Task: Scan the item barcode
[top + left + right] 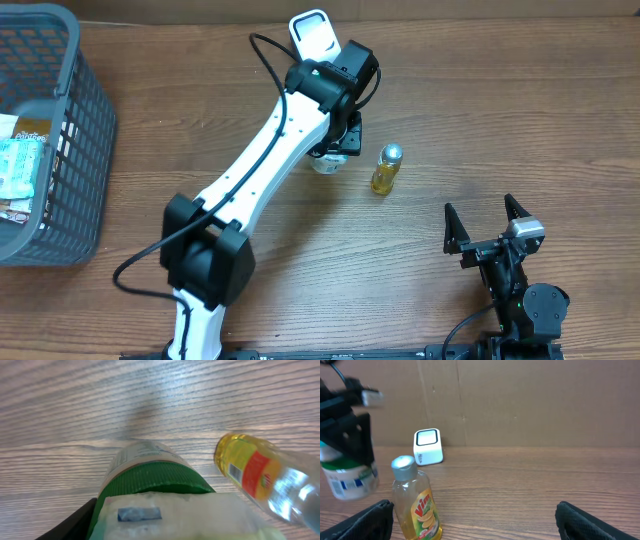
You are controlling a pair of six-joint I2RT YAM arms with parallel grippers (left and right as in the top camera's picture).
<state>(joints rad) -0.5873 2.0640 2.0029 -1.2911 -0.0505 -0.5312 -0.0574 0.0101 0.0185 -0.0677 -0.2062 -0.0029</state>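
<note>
Gripping a green-capped jar point(350, 480) beside the yellow bottle point(386, 168), your left gripper point(335, 148) stands half-open around it; your right gripper point(483, 222) gapes wide, empty.

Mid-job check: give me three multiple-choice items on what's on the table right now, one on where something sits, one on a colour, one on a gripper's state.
1. Where is the yellow bottle?
A. lying on its side at the table edge
B. upright on the table next to the jar
C. held in the right gripper

2. What colour is the jar's lid?
A. red
B. white
C. green

3. How is the right gripper?
A. open and empty
B. shut on the yellow bottle
C. shut on the jar

Answers:
1 B: the overhead view shows the bottle standing on the wood close beside the jar.
2 C: the left wrist view shows a ribbed green lid.
3 A: its fingers are spread with nothing between them, well apart from both items.
</note>
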